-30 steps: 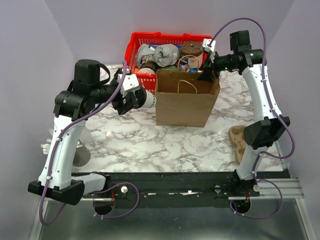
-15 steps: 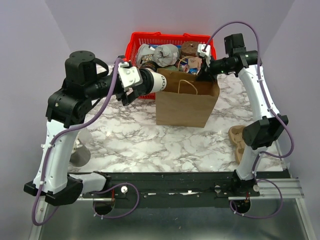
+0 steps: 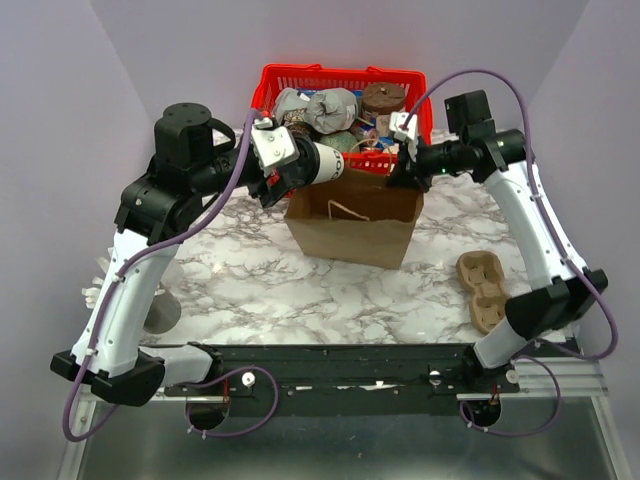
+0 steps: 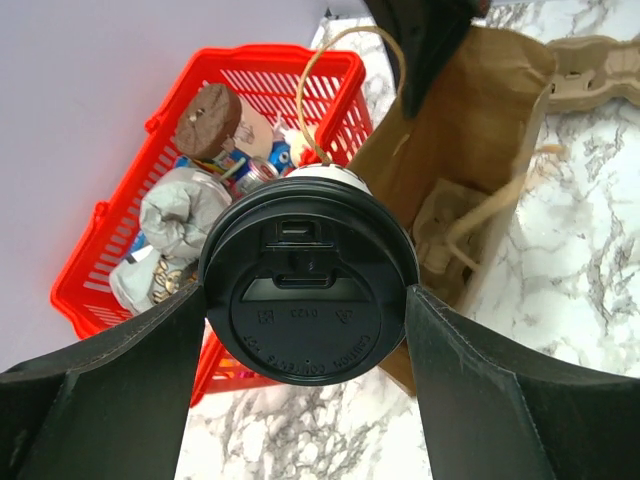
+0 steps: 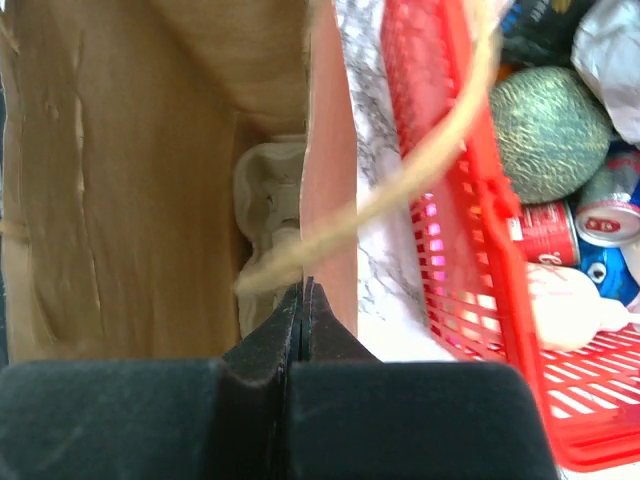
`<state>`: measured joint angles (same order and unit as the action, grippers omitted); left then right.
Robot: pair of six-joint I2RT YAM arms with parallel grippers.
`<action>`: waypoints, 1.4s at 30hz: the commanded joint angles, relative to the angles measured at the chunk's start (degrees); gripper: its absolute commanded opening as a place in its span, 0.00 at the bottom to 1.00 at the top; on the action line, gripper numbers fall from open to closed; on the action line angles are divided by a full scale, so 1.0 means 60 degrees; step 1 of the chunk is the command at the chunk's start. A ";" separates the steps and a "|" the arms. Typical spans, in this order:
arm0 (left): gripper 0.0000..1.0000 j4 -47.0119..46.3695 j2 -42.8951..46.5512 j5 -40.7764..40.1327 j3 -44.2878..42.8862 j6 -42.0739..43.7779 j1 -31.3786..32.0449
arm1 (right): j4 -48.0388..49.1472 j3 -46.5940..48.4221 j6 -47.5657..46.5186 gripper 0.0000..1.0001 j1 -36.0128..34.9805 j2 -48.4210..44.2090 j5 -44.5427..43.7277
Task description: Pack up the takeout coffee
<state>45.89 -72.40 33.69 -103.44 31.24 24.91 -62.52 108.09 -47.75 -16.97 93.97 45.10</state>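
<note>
The left end effector (image 3: 303, 168) grips the coffee cup (image 3: 326, 163) sideways in the air, with its black lid (image 4: 308, 300) facing the wrist. Just ahead and below it sits the open paper bag (image 3: 350, 215). The right end effector (image 3: 400, 168) is pinched closed on the bag's far rim, beside a red basket (image 3: 340, 72).

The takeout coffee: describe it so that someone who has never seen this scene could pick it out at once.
Find the red basket at the back and the brown bag in front of it. Above the bag's left corner, the left claw holds the coffee on its side. It is white with a round black lid, unlike the brown-lidded tub in the basket.
</note>
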 commanded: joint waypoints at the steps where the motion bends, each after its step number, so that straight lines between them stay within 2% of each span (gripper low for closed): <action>1: 0.00 -0.0384 0.0260 0.0417 0.0409 -0.0242 0.0082 | 0.1437 -0.1256 0.0486 0.01 -0.0612 -0.1100 -0.0820; 4: 0.00 -0.0280 0.0362 0.0755 0.0525 -0.0198 0.0155 | 0.2010 -0.1624 0.1071 0.01 -0.0847 -0.1511 -0.1232; 10: 0.00 -0.0615 0.0889 0.0581 0.1038 -0.0212 0.0287 | 0.2378 -0.1346 0.1996 0.01 -0.0863 -0.1541 -0.2067; 15: 0.00 -0.0282 0.1008 0.0405 0.1025 0.0649 0.0682 | 0.2539 -0.1185 0.2288 0.01 -0.0892 -0.1673 -0.2404; 19: 0.00 0.0305 0.0627 0.0376 0.1082 0.1135 0.1034 | 0.2831 -0.1170 0.2187 0.00 -0.1067 -0.1673 -0.2638; 24: 0.00 0.0247 -0.0032 -0.0034 0.1039 0.1325 0.1502 | 0.2993 -0.1243 0.1646 0.01 -0.1550 -0.1673 -0.3312; 35: 0.00 0.0877 -0.0984 -0.0400 0.0760 0.1955 0.2059 | 0.3784 -0.2531 0.1526 0.01 -0.2240 -0.2478 -0.4337; 38: 0.00 0.0980 -0.1087 -0.0561 0.0950 0.2204 0.2133 | 0.4091 -0.2780 0.1673 0.01 -0.2240 -0.2770 -0.4353; 42: 0.00 0.0585 -0.1058 -0.1132 0.1695 0.2468 0.2381 | 0.5306 -0.4110 0.1761 0.01 -0.2269 -0.3503 -0.4192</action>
<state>50.15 -78.74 30.83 -96.57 43.11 37.52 -39.18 89.01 -37.98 -30.04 77.41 20.67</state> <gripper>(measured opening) 0.821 0.012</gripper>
